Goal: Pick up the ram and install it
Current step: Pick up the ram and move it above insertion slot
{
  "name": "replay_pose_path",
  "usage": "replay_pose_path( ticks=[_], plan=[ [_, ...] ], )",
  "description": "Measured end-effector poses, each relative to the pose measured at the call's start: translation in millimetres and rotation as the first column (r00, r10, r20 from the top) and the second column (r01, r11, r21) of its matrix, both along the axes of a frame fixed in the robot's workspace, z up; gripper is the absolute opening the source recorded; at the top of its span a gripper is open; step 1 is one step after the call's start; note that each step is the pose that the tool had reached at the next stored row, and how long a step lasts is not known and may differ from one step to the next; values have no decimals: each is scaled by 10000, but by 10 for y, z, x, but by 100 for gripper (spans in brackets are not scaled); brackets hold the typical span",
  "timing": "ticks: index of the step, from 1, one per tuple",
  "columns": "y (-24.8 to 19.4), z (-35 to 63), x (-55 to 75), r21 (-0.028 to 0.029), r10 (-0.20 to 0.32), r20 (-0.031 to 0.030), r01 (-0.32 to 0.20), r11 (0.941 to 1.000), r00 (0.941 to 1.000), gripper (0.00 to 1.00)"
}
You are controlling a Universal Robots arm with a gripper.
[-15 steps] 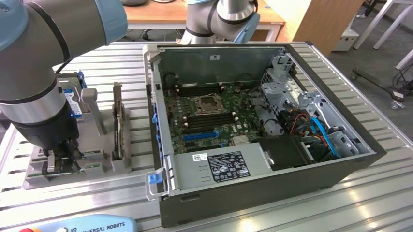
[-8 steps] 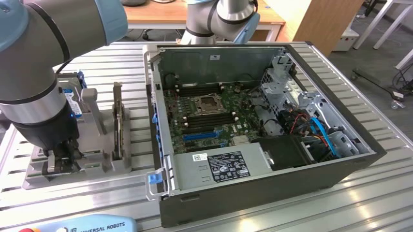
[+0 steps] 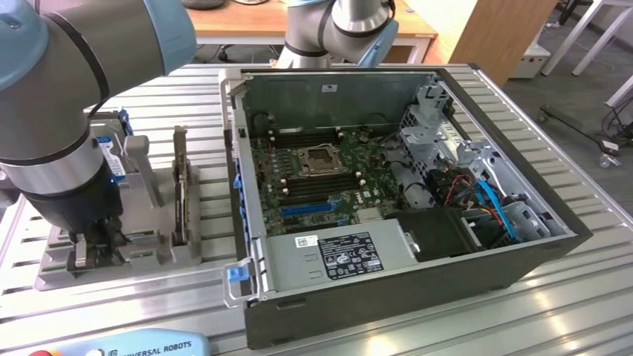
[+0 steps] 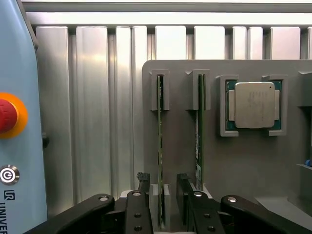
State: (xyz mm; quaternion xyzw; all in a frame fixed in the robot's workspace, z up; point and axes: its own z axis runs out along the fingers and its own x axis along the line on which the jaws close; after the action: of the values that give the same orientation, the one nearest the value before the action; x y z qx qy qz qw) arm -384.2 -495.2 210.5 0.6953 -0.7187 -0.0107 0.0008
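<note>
Gripper [image 4: 162,187], black and two-fingered, hangs released, one pad either side of the ram [image 4: 159,141]. This thin green circuit-board stick stands on edge in the outermost slot of the grey plastic holder tray [image 4: 178,146]. I'd centre and square the pads on the board before clamping. Beyond sit a second green stick [image 4: 199,126] and a silver square CPU chip [image 4: 254,105]. Edge-on, the ram's label and chips are hidden from me, its near end behind the fingers.
</note>
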Motion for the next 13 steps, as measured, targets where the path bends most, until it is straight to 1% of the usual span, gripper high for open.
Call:
replay_pose_path(
  ticks=[13],
  plan=[
    [0, -58, 0, 0, 0, 0, 0, 10000, 10000, 36]
  ],
)
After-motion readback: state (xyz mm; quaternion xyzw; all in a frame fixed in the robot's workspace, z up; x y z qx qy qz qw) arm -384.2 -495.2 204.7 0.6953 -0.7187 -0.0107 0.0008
